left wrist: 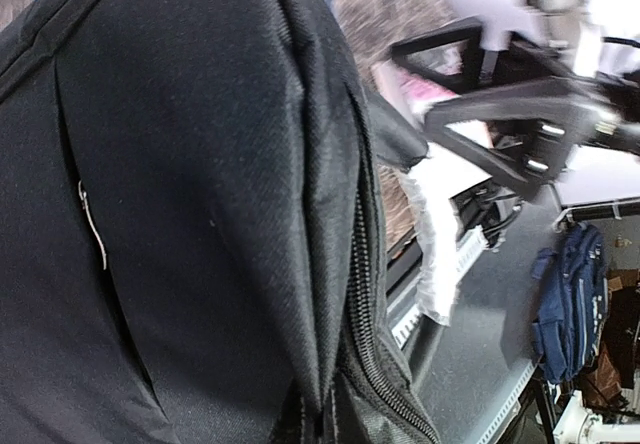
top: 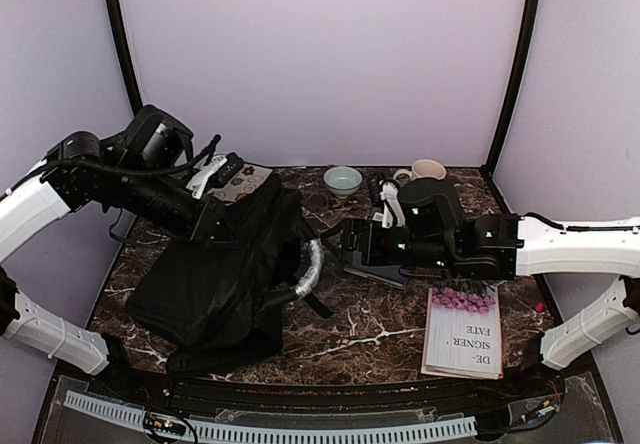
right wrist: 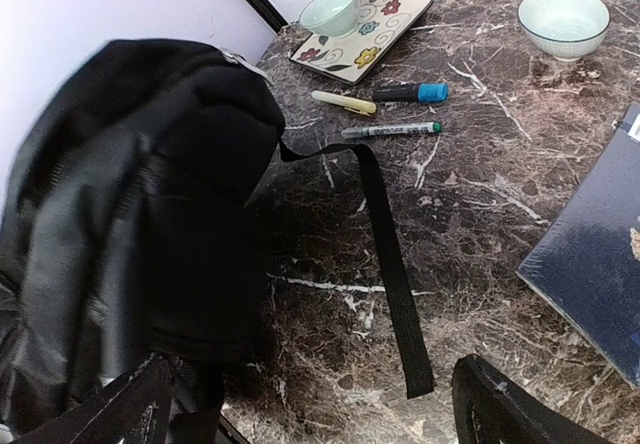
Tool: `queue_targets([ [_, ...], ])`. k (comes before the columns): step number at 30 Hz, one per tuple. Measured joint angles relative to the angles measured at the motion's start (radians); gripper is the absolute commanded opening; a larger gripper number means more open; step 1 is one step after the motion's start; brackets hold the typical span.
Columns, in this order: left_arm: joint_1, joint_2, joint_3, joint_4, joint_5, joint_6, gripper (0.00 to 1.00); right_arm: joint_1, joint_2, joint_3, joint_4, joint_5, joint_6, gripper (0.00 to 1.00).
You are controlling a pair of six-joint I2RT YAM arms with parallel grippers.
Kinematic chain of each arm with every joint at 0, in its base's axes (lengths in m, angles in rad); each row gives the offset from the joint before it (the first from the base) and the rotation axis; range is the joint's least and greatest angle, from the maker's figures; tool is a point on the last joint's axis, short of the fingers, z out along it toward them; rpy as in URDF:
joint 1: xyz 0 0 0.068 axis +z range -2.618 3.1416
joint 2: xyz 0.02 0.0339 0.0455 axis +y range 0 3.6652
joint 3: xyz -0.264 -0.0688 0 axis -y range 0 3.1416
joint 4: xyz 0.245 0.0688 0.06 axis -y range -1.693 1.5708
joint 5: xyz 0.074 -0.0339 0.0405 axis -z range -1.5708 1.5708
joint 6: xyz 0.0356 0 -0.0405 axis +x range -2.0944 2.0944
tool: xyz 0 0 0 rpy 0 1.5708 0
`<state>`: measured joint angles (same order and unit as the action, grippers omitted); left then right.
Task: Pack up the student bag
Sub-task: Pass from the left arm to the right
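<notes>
Bag (top: pixel 215 284), soft and floppy, slumps on the left of the table (top: pixel 380 324), so we would grip its firmer zipper edge (left wrist: pixel 365 294); our right pincer (right wrist: pixel 315 374) gapes wide and empty, and the left pincer is nearly shut, holding the bag.

L arm (top: pixel 35 209) & R arm (top: pixel 585 244): white link shells, black joints, black cables. Green LEDs on R wrist. Right gripper (right wrist: pixel 315 414): black, angular fingers (right wrist: pixel 500 409).

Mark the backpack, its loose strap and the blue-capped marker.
backpack (right wrist: pixel 150 214): right wrist view, middle of its black front panel.
loose strap (right wrist: pixel 385 254): right wrist view, mid-length.
blue-capped marker (right wrist: pixel 400 92): right wrist view, on its dark barrel.
</notes>
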<state>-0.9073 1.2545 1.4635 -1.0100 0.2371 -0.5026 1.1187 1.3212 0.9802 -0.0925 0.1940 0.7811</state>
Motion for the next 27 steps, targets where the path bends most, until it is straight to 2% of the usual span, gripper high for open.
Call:
queue_targets([
  [7,-0.008,-0.14,-0.075,0.059,0.055,0.029,0.0,0.0,-0.027,0.023,-0.072,0.019,-0.071,0.99],
  [18,-0.063,-0.238,-0.244,0.163,0.17,0.045,0.0,0.0,-0.301,-0.092,-0.09,0.014,-0.304,0.99],
  [22,-0.068,-0.325,-0.326,0.174,0.162,0.056,0.0,0.0,-0.298,-0.122,-0.077,-0.069,-0.349,0.99],
  [27,-0.068,-0.368,-0.357,0.15,0.116,0.092,0.0,0.007,-0.19,-0.126,-0.039,-0.183,-0.381,0.99],
])
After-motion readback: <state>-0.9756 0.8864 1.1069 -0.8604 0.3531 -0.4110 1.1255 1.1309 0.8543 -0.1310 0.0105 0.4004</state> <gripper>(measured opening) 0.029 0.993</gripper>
